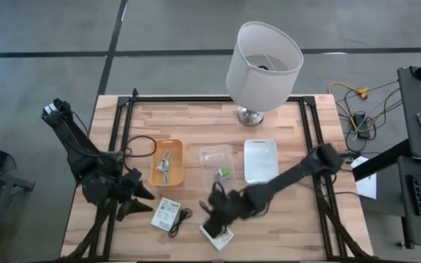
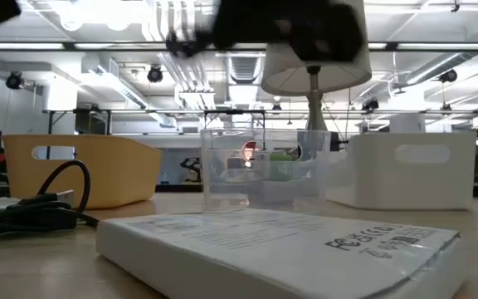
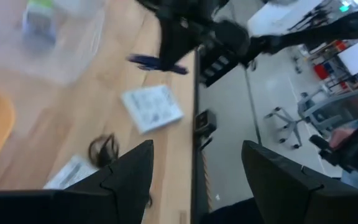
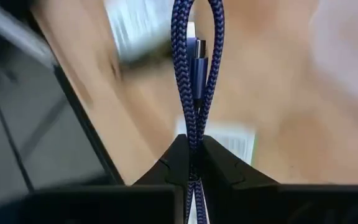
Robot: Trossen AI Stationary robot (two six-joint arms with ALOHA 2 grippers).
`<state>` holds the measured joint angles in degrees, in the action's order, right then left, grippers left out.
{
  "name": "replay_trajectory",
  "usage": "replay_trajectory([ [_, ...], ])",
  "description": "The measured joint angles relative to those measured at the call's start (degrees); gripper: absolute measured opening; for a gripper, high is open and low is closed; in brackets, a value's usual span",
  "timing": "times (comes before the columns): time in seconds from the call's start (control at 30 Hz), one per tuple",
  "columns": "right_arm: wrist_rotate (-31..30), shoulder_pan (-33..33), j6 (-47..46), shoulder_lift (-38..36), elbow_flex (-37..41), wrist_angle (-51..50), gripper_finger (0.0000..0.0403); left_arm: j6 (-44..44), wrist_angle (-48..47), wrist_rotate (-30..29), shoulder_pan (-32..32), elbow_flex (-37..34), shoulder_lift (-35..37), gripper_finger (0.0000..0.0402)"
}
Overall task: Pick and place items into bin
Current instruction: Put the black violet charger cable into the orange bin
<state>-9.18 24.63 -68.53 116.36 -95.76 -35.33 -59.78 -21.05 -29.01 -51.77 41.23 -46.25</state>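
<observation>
1. The right gripper [image 4: 194, 146] has its fingers pinched tight on a folded blue braided cable [image 4: 196, 68], the loop standing out past the fingertips with a metal plug end inside it. In the high view this gripper [image 1: 216, 207] hangs near the front edge of the desk [image 1: 291, 226], just above a white box.
2. Judged from this, the step in hand is the pick: the cable is gripped and lifted, and now wants carrying to a bin.
3. The left gripper [image 3: 194, 168] waits with its fingers part open and holding nothing, at the desk's front left [image 1: 134, 197].
4. Near it lie a second white box [image 1: 167, 214] and a small black cable [image 1: 180, 215], both not yet binned.
5. Farther back stand three bins in a row: an orange bin [image 1: 167, 162] with a bundled light-grey cable, a clear bin [image 1: 216, 162] holding a green-and-white block [image 1: 224, 173], and a white bin [image 1: 260, 160].
6. The next move calls for a short carry back; the bin's low walls need clearing.
7. Behind the bins a lamp [image 1: 263, 66] overhangs the far side, so room above there is tighter.
</observation>
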Motion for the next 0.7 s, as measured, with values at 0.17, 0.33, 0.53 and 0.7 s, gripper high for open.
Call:
replay_trajectory([
  [0.17,2.9,-9.5,5.9,-2.0,-1.0,10.0,0.0013,6.1,-1.7,-3.0,0.0,2.6,0.2,0.0228],
  [0.33,7.8,-18.2,7.1,0.6,-4.5,19.0,0.0013,4.7,-6.0,-3.1,0.0,2.5,0.4,0.0228],
  [0.53,16.0,-23.0,9.1,11.0,-15.9,21.1,0.0013,4.6,-12.1,-5.6,0.0,2.4,1.0,0.0228],
  [0.7,13.3,-23.3,12.7,20.9,-30.6,14.5,0.0013,3.9,-16.2,-8.9,0.0,2.4,1.5,0.0228],
])
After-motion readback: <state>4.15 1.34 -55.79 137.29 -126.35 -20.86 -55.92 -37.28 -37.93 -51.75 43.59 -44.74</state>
